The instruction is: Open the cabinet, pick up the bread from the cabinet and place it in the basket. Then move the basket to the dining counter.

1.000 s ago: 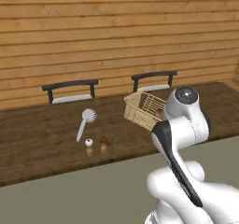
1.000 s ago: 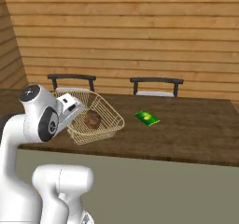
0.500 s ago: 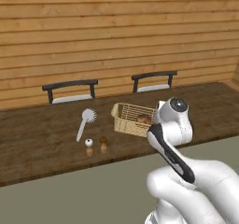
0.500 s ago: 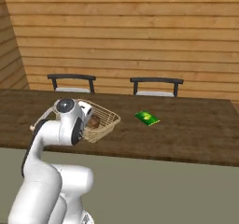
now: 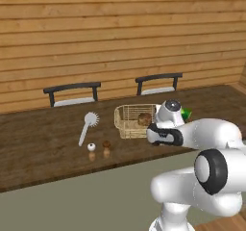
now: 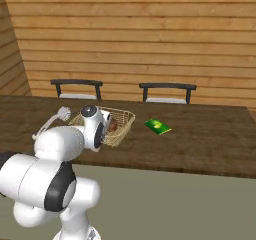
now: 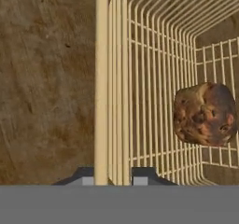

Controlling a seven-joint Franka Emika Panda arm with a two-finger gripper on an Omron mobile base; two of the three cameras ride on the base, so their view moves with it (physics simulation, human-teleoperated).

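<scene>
Resting on the dining counter (image 5: 43, 134), the basket (image 5: 129, 121) holds the bread (image 5: 144, 118) and sits between a white brush (image 5: 88, 125) on the left and a green packet (image 6: 157, 126) on the right. The gripper (image 7: 113, 175) pinches its near rim, one finger (image 7: 83, 176) on each side; whether the base fully touches the wood seems unclear.

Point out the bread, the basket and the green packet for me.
bread (image 7: 204, 114): hand view, middle of the crust.
basket (image 5: 126, 121): left base view, left mesh wall.
green packet (image 6: 157, 126): right base view, centre of its top face.
</scene>
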